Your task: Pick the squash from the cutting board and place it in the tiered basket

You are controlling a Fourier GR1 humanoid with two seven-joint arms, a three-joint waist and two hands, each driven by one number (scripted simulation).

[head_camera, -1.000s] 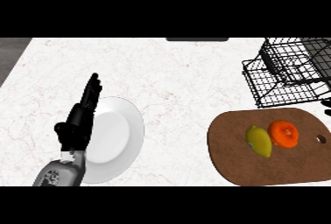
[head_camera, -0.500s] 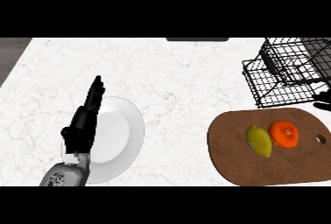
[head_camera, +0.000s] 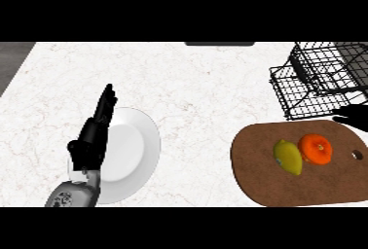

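A yellow-green squash [head_camera: 289,156] lies on the brown cutting board [head_camera: 273,185] at the lower right, touching an orange round fruit [head_camera: 316,148] on its right. The black wire tiered basket [head_camera: 320,80] stands behind the board at the upper right. Part of my right hand [head_camera: 354,117] comes in from the right edge, over the board's far corner just in front of the basket, fingers stretched leftward and holding nothing. It is up and to the right of the squash, apart from it. My left hand [head_camera: 92,138] rests open at the left, fingers up.
A white plate [head_camera: 137,153] lies on the marbled counter right beside my left hand. A dark slab [head_camera: 219,44] shows at the counter's far edge. The board has a small hole [head_camera: 357,155] near its right end.
My right hand has come further into view from the right edge, above the board's far corner. The left hand has shifted only slightly, turning more edge-on. The squash has not moved.
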